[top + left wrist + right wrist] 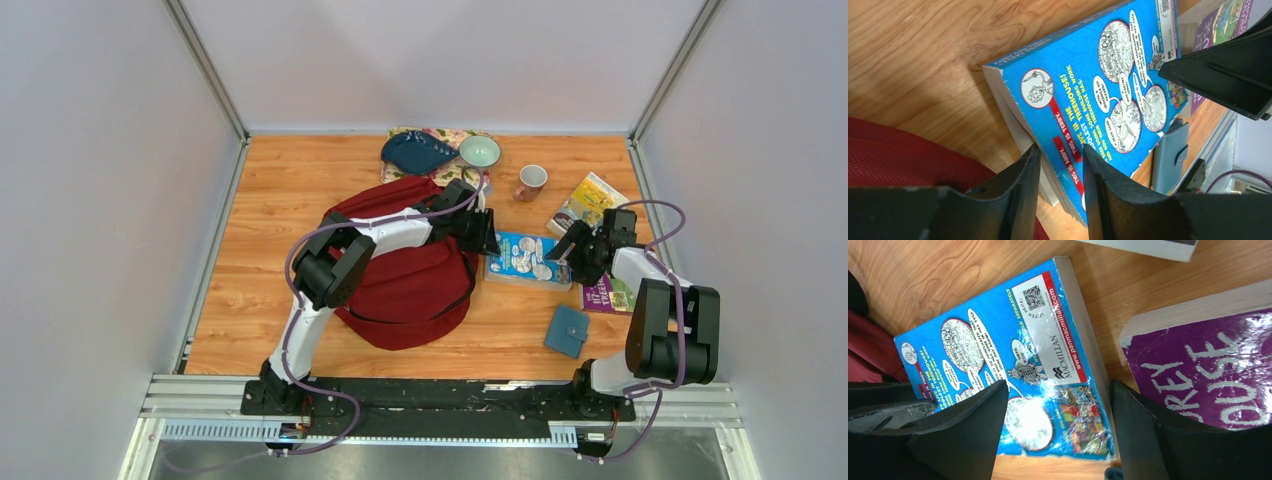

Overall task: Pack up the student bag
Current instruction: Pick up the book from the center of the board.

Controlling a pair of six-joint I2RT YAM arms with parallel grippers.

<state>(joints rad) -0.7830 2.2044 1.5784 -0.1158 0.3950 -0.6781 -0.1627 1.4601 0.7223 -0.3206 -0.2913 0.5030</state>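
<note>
Overhead view; both wrist views share blue book.

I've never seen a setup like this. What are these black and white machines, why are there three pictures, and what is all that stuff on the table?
You see two robots bolted at the table's near edge: a left arm and a right arm, each ending in a two-finger gripper. The wide picture comes from a camera fixed above. The two close-ups come from cameras on the wrists, so the black shapes at the bottom are each gripper's own fingers.

On the wooden table lie a dark red backpack, a blue book, a purple book, a yellow book, a mug, a green bowl, a dark blue cap and a small blue wallet.

The left gripper straddles the blue book's corner; whether it pinches is unclear. The right gripper hangs open over the book's other end, holding nothing.
</note>
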